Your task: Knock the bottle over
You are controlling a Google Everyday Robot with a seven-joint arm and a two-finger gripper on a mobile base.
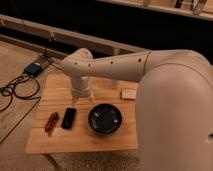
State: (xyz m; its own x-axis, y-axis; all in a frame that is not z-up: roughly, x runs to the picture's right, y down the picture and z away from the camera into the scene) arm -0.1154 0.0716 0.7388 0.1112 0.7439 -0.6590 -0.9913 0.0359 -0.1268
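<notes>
My white arm reaches in from the right over the wooden table. Its wrist points down, and the gripper hangs well above the table's middle back, behind the flat black object. A faint, pale, slim upright shape right against the gripper's right side is its own right finger. It barely stands out from the wood.
A red elongated object and a flat black rectangle lie at the front left. A dark round bowl sits centre front, with a small pale block behind it. Cables and a blue box lie on the floor at the left.
</notes>
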